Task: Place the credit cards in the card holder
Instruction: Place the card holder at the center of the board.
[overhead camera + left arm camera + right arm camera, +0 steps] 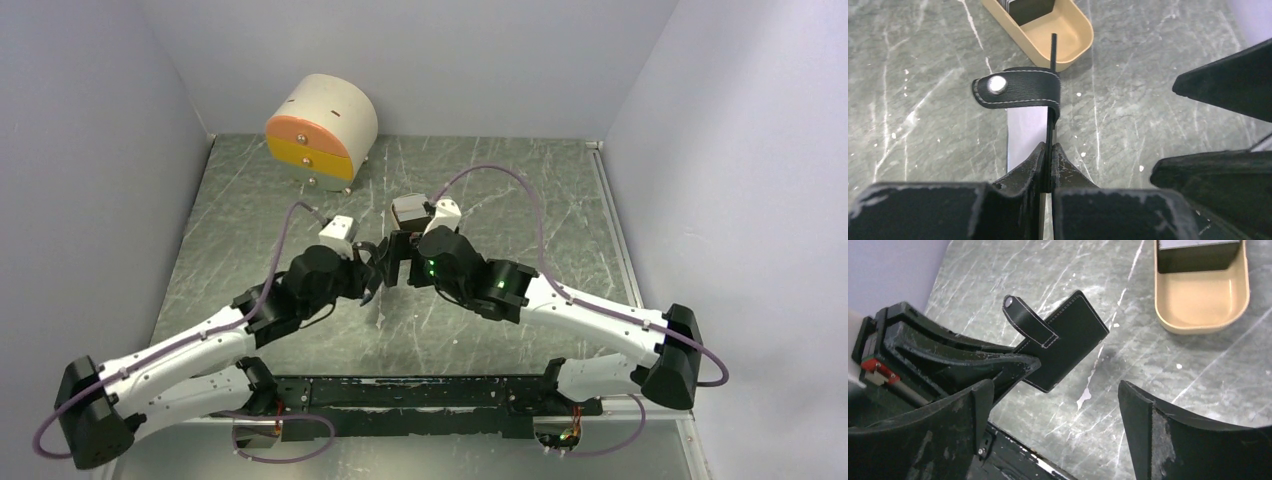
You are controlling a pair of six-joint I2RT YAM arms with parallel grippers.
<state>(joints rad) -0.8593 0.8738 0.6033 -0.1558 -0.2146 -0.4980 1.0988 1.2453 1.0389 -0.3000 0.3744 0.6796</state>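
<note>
The two arms meet near the middle of the grey, scratched table [520, 190]; the left gripper [1049, 150] has its fingers pressed together on the lower edge of the card holder [1064, 339], which is shut flat and black; from the left wrist it shows edge-on as a thin dark line running toward 12 o'clock, standing upright between the pads; from the right wrist it tilts toward 1 o'clock out of the left fingers and appears lifted off the table; its strap [1020, 89] folds over the top edge and ends in a silver snap [997, 84] pointing toward 9 o'clock; the right gripper [1053, 390] sits just beside the holder, its fingers spread wide apart and clamped on nothing, one at 7 o'clock and one at 5 o'clock in its own view; in the left wrist view the same two dark fingers loom at 3 o'clock, apart from the holder; a tan oval tray [1198, 315] rests on the table at 1 o'clock in the right wrist view and at 12 o'clock in the left one, near the holder without touching it; the credit cards [1198, 255] lie as a dark stack at the tray's far end; a cream drawer unit [320, 125] with orange and yellow fronts stands at 11 o'clock against the back wall, well apart from both grippers.
</note>
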